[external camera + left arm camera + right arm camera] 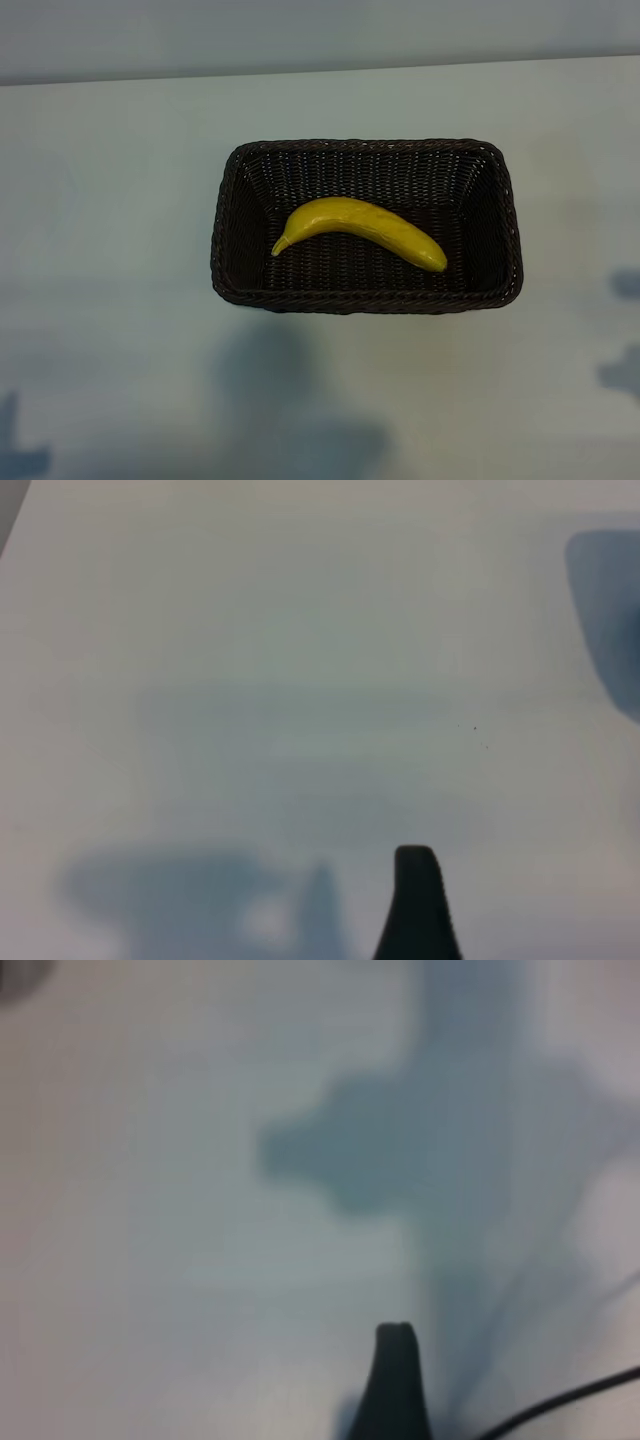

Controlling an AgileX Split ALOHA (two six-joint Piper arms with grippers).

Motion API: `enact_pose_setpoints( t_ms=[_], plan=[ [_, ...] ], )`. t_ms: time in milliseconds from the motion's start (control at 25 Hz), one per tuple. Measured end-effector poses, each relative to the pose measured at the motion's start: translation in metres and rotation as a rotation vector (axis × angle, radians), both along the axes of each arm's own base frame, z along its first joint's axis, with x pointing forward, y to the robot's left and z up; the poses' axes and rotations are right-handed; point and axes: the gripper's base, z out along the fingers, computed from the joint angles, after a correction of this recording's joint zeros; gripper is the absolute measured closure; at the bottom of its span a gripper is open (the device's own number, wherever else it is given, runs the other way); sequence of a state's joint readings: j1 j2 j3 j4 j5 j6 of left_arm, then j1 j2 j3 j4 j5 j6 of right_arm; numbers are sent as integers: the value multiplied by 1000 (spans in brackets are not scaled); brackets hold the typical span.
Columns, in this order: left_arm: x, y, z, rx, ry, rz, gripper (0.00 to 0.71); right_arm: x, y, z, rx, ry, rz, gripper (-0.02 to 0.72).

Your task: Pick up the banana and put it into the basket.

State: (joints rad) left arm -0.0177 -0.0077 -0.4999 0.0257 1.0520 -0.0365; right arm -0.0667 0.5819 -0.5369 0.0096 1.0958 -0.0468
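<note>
The yellow banana point(358, 230) lies inside the dark brown woven basket point(228, 230) at the middle of the table, its stem tip toward the basket's left side. Nothing touches either of them. Neither arm appears in the exterior view. In the left wrist view a single dark fingertip point(417, 890) of my left gripper hangs over bare table, with nothing beside it. The right wrist view likewise shows one dark fingertip point(395, 1370) of my right gripper above bare table. Both grippers stand open and empty, away from the basket.
The pale table point(120, 330) spreads on all sides of the basket, its far edge running along the back. Soft arm shadows fall near the front left point(20, 455) and right point(625, 370). A thin black cable point(560, 1405) crosses a corner of the right wrist view.
</note>
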Motion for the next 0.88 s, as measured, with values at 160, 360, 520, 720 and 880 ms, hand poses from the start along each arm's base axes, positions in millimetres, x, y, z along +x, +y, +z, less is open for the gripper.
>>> enact_pose_setpoints(
  t_ms=[160,360,520,720,880],
  plan=[
    [0,0,0,0,0,0,146,-13,1,-7,-3,-58,-2,98],
    [0,0,0,0,0,0,146,-22,2,-3,-4,-130,-5,98],
    [0,0,0,0,0,0,146,-29,2,0,-7,-180,-6,98],
    [0,0,0,0,0,0,146,-52,4,6,-16,-336,-7,98],
    [0,0,0,0,0,0,146,-77,5,8,-27,-505,-6,98]
  ],
)
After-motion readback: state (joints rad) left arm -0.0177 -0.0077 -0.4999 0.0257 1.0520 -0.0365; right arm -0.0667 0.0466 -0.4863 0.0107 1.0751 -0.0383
